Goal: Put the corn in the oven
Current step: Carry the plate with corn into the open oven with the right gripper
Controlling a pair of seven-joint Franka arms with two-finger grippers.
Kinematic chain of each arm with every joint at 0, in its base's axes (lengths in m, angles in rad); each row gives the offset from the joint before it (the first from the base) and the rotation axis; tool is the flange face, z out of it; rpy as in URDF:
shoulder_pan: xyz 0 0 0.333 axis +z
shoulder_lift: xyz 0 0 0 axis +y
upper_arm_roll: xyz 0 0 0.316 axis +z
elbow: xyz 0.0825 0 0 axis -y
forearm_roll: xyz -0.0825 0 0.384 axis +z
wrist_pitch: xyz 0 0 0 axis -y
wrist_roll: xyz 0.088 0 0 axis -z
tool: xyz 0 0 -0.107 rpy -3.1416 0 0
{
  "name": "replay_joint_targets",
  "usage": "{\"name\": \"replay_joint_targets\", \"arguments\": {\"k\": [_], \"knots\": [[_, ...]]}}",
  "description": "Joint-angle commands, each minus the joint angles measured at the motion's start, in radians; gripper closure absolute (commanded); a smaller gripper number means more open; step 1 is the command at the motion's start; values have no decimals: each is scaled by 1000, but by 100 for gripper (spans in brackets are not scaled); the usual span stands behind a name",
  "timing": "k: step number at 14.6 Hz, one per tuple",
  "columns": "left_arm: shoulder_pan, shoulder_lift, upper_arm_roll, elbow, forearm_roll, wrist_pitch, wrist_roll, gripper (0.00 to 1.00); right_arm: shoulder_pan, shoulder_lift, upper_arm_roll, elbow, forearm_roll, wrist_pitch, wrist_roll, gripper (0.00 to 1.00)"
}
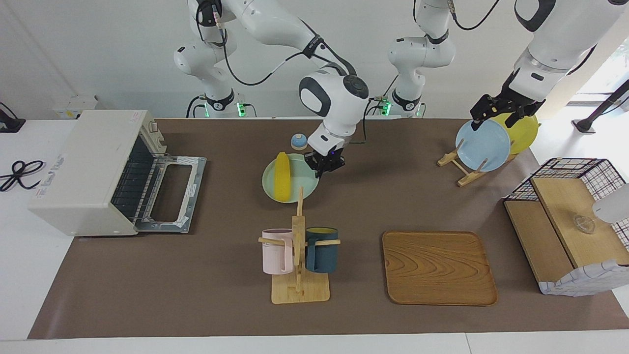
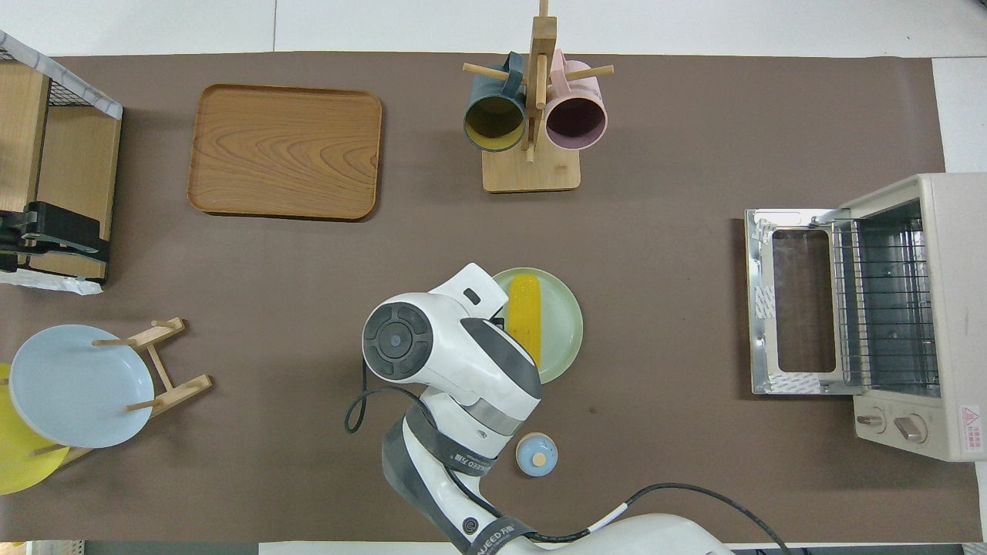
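- The corn was a bright yellow, bumpy cob with tapered ends, lying on a round, smooth pale green plate near the middle of the desk, which had a matte brown cover.
- The right pincer was shut on the plate's rim, at the edge toward the left arm's end.
- The oven was a boxy cream-white unit at the right arm's end, its glass door dropped flat and a wire rack showing inside; a red warning label sat by its knobs, unreadable.
- The left pincer hung wide open by a wooden shelf, holding nothing.
- "WANJEED" could be read on a strap on the right arm.
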Motion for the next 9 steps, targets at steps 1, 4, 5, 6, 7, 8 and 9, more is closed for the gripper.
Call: {"name": "replay_joint_targets", "arguments": {"k": [1,4,5,6,7,8,9], "knots": [[11,-29,-7,-30,6,-1,4,0,-134,-137,7,-89,-12,-42,-162,100],[11,-29,-7,-30,6,-3,4,0,-269,-261,7,-239,-12,-35,-351,100],[11,-29,-7,-30,6,-3,4,0,-321,-275,7,-264,-12,-35,-391,100],[11,-29,-7,-30,6,-3,4,0,-374,-281,7,-278,-10,-39,-439,100],[11,-29,-7,-30,6,-1,4,0,-411,-284,7,-294,-10,-36,-477,100],[11,-29,-7,-30,6,-3,4,0,-441,-290,7,-310,-12,-30,-509,100],[11,-29,-7,-30,6,-1,4,0,-468,-292,6,-317,-12,-29,-542,100]]}}
